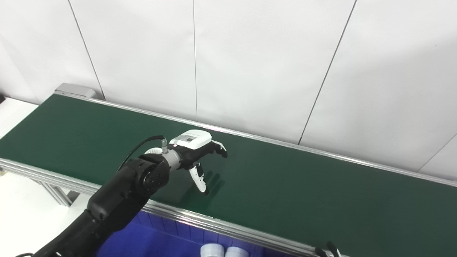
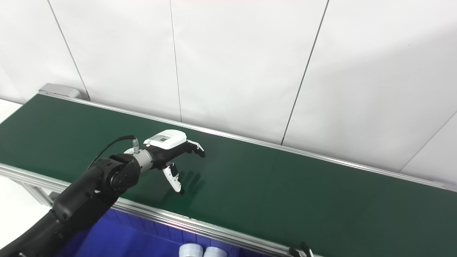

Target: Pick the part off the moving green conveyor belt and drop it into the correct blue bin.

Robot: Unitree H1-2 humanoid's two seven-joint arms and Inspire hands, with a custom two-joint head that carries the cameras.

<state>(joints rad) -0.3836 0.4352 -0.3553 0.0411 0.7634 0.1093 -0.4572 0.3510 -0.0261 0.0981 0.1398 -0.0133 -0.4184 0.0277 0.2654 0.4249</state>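
Over the green conveyor belt (image 1: 285,178) we see the left hand (image 1: 194,151) hovering with its fingers spread apart and curled slightly down, its thumb (image 1: 198,178) pointing toward 5 o'clock; it holds nothing. Its back is a smooth white shell with a small printed label, its fingers are black with white plates, and a black cable loops into the metal wrist. We find a white part, partly hidden behind the left wrist, on the matte, dark green belt surface, which is edged by ribbed aluminium rails.

Below the near rail, the left eye view shows more of the blue bin (image 1: 150,241), with two white cylindrical tops (image 1: 223,251) at 6 o'clock of the picture. Dark fingertips of the right hand (image 1: 328,250) poke in at the bottom edge; we cannot tell how far open it is.
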